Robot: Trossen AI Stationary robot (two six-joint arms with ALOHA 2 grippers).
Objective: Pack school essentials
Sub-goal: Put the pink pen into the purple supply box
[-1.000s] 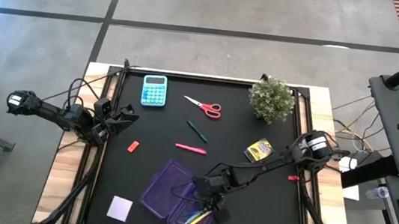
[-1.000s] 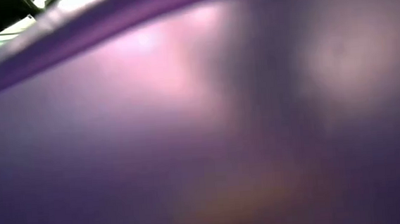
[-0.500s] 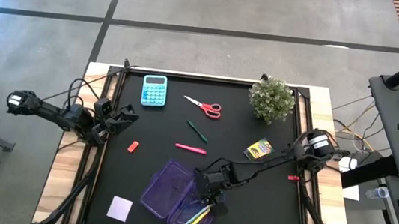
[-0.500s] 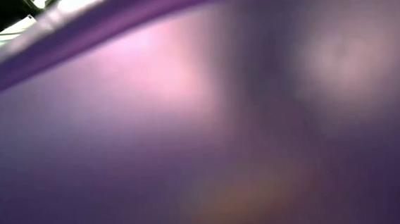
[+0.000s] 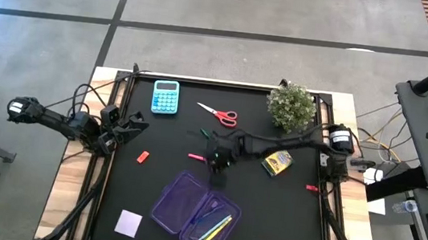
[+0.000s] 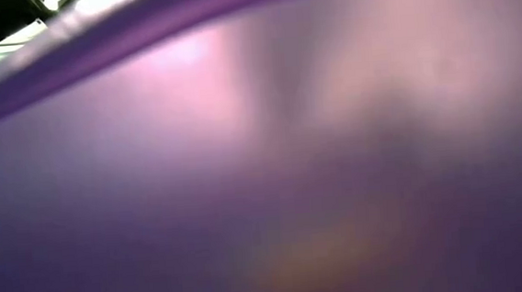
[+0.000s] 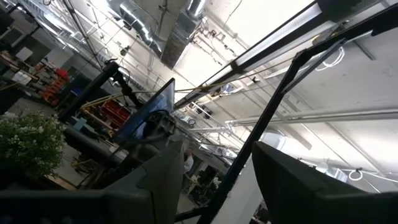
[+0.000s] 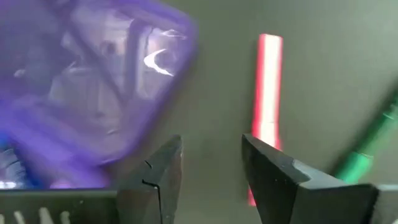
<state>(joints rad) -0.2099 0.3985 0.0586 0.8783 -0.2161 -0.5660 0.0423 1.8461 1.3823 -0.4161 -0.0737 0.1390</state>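
While the left gripper (image 5: 135,120) is parked at the left edge of the tabletop (image 5: 293,210), its jaws are seen spread apart with nothing between them. Near the front left corner a lilac note pad (image 5: 128,222) is laid flat. A teal calculator (image 5: 165,96) is set by the back edge, with red-handled scissors (image 5: 219,114) beside it. At the front edge, the purple case (image 5: 195,216) is seen with yellow and blue pens (image 5: 216,228) inside. Around the middle, the right gripper (image 5: 215,160) is held over a pink pen (image 8: 266,93) and a green pen (image 8: 367,149), jaws apart and empty. Further right, a yellow crayon box (image 5: 277,161) is placed, and a potted plant (image 5: 291,105) stands by the back right corner.
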